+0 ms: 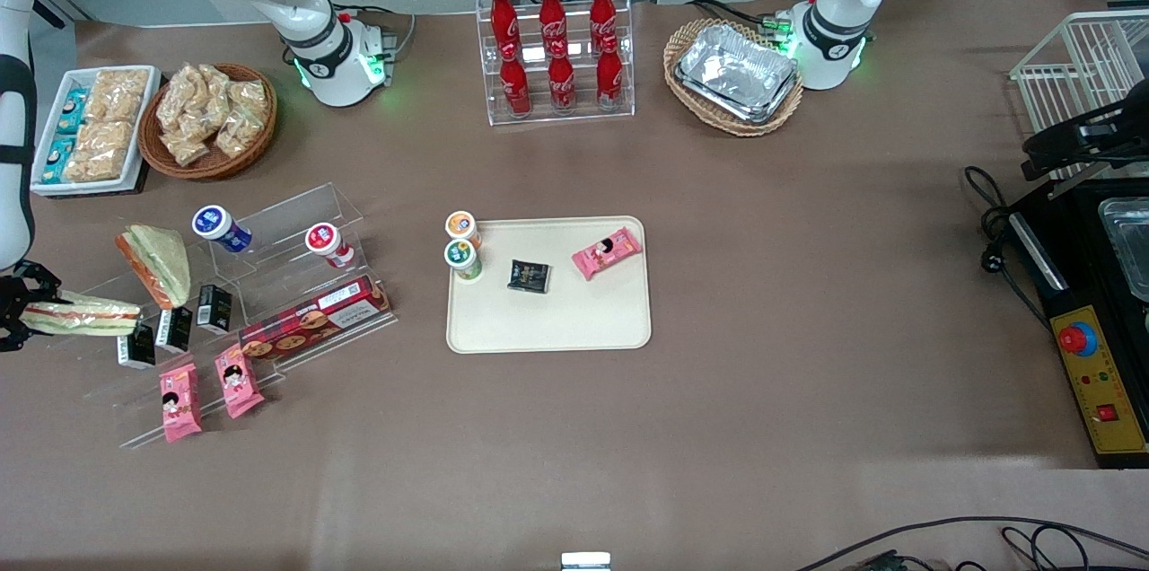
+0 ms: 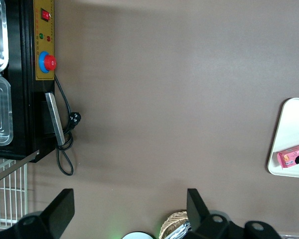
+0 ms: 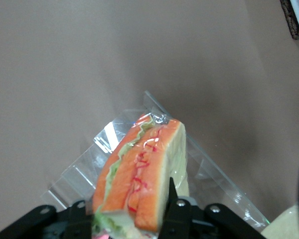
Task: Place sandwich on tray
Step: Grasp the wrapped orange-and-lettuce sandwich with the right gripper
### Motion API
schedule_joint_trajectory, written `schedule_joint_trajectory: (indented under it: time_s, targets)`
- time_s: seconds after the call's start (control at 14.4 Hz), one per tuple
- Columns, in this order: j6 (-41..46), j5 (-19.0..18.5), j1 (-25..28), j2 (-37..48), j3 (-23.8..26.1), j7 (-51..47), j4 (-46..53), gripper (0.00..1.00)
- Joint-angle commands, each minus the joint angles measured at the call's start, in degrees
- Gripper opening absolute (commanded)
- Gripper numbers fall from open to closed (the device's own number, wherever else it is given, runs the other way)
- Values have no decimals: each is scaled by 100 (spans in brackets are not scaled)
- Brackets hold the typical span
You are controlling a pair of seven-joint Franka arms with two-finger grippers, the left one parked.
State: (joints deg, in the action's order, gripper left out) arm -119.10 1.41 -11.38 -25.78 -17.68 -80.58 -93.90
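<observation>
Where the table edge nears, the gripper [image 1: 20,317] clamps the sandwich [image 1: 81,317], well apart from the tray [image 1: 548,320]

Even, bright overhead light fills the scene, and shadows on the brown table [image 1: 763,373] are soft and faint. Well away from the gripper [image 1: 13,312], toward the parked arm's end, the foil trays [image 1: 738,73] throw white glare. Nearer it, the clear acrylic stand [image 3: 114,149] catches pale reflections. The sandwich [image 3: 139,179], clamped between the fingers, looks soft and slightly blurred with glossy wrap highlights.
</observation>
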Motion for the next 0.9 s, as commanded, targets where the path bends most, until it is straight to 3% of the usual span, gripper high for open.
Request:
schedule_joint_trajectory:
  time_s: [0.0,0.21,0.49,0.83]
  targets:
    - [-324,8,119,-50,-8,253,-120,6]
    - [-324,8,128,107,-8,709,-32,0]
    - [-219,17,145,529,-8,1351,135,0]
    - [956,52,399,987,36,1590,696,0]
